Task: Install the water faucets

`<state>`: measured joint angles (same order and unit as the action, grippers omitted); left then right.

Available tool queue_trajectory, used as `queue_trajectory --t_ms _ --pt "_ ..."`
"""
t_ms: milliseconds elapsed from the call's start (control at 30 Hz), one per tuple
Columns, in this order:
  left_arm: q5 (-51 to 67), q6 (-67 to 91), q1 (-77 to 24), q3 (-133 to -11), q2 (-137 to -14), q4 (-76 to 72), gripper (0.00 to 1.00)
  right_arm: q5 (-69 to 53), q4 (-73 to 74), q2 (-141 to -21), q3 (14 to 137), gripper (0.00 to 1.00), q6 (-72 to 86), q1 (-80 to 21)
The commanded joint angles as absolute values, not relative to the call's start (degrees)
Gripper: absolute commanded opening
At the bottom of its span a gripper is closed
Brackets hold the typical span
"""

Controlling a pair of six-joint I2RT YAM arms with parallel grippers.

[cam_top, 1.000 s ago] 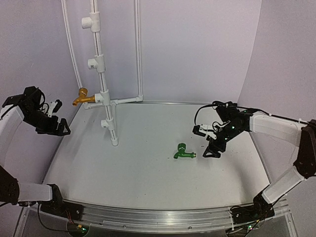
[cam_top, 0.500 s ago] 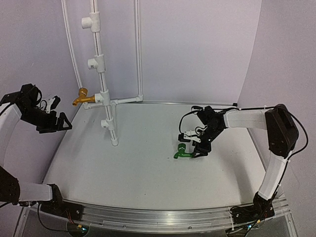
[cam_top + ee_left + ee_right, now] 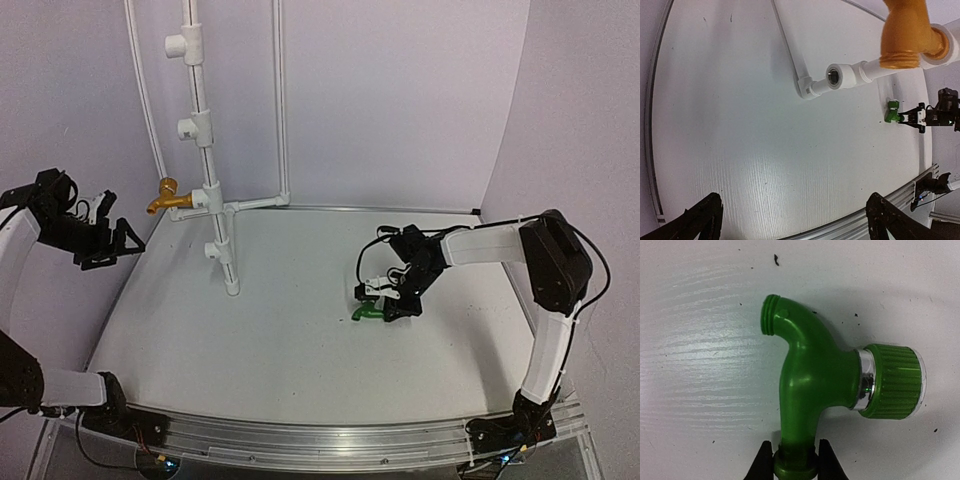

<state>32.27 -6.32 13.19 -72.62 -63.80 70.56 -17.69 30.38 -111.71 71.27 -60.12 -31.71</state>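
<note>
The green faucet (image 3: pixel 366 311) lies on its side on the white table, right of centre. My right gripper (image 3: pixel 385 300) is down at the table and shut on it. In the right wrist view the two black fingertips (image 3: pixel 765 462) pinch the base end of the green faucet (image 3: pixel 810 385), spout pointing away and ribbed handle to the right. The golden-brass faucet (image 3: pixel 168 197) sits on a fitting of the white pipe stand (image 3: pixel 208 150) at the back left. My left gripper (image 3: pixel 118 245) hangs open at the far left, holding nothing; its view shows the brass faucet (image 3: pixel 905 35) and the green faucet (image 3: pixel 891 111).
The pipe stand carries several white T-fittings; one open socket (image 3: pixel 836 77) faces the left wrist camera. Thin white tubes run up the back wall (image 3: pixel 280 100). An aluminium rail (image 3: pixel 320 440) edges the near side of the table.
My right gripper moved left and down to the green faucet and closed on its base end. The left gripper shifted slightly and stayed open.
</note>
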Motion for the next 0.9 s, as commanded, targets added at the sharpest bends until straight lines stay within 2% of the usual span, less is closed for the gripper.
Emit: queue_trajectory --t_ms 0,100,400,633,867 --pt "38.78 -8.44 13.53 -76.85 -64.43 70.40 1.00 -15.63 28.11 -109.48 69.93 0.08 -61.09 -32.15" --pt "39.73 -9.58 13.49 -78.22 -63.70 70.72 1.00 -16.89 28.03 -106.21 70.58 0.00 -60.63 -32.77" --pt "48.78 -16.18 13.51 -86.51 -63.03 79.71 1.00 -20.73 26.61 -95.91 77.66 0.00 -55.42 -42.58" --pt "64.61 -25.13 13.45 -94.45 -64.37 91.34 0.99 -19.83 23.88 -95.21 90.47 0.00 -50.29 -52.77" --pt "80.81 -21.95 13.39 -94.54 -62.77 83.03 0.99 -15.25 17.73 -99.91 101.87 0.00 -51.30 -60.66"
